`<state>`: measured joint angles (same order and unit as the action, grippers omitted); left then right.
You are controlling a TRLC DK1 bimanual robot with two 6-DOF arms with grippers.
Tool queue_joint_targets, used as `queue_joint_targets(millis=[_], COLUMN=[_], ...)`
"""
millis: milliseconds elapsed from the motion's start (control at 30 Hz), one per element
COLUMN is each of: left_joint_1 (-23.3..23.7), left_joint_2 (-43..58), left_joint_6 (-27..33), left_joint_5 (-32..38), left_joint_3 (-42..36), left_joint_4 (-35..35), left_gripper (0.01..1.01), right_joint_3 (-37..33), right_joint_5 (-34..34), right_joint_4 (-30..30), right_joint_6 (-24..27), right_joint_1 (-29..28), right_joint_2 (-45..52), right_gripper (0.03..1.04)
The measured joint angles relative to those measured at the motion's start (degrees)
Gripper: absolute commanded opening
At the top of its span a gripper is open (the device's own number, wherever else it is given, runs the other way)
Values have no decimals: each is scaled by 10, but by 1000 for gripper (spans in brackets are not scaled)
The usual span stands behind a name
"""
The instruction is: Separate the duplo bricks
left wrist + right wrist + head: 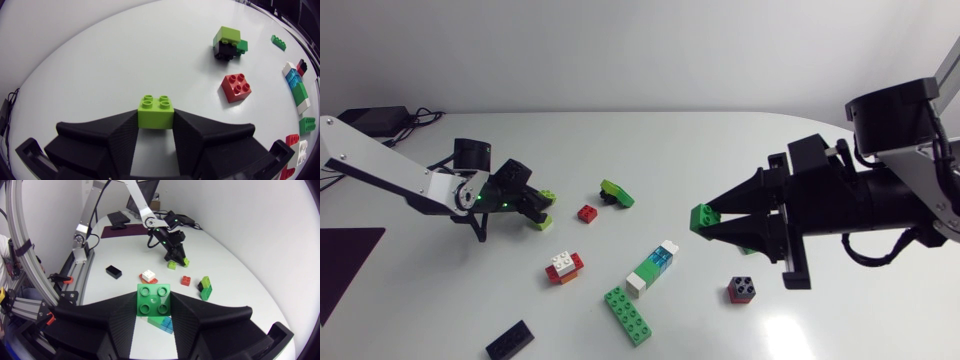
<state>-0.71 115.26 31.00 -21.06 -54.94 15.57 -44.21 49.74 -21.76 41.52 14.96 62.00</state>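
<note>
My left tool [156, 125] pinches a lime-green, square four-stud brick [156, 111] between its ribbed matte wedge fingers, low over the smooth white counter [720, 150]. My right tool [154, 311] grips a darker green four-stud brick [154, 299] on two sides, held clear above the counter. Loose glossy plastic pieces lie between the arms: a small red brick [587, 212], a green-on-black stack [616, 193], a white-and-red pair [563, 266], a white, translucent blue and green row [653, 268], and a long green brick [628, 314].
</note>
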Motion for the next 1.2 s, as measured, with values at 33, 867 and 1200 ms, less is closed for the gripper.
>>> queue_joint_targets(millis=[33, 867, 1200], left_joint_1=[0, -16, -27], left_joint_2=[0, -87, -199], left_joint_6=[0, 0, 0], left_joint_5=[0, -4, -10], left_joint_3=[1, 74, 78], left_joint_4=[1, -30, -77], left_gripper=[292, 807, 831], right_joint_3=[6, 37, 19], right_joint_5=[-11, -189, -270], right_joint_4=[17, 240, 252], right_joint_6=[0, 1, 14], right_joint_1=[-2, -44, -32], right_joint_2=[5, 272, 334], right_gripper=[162, 162, 170])
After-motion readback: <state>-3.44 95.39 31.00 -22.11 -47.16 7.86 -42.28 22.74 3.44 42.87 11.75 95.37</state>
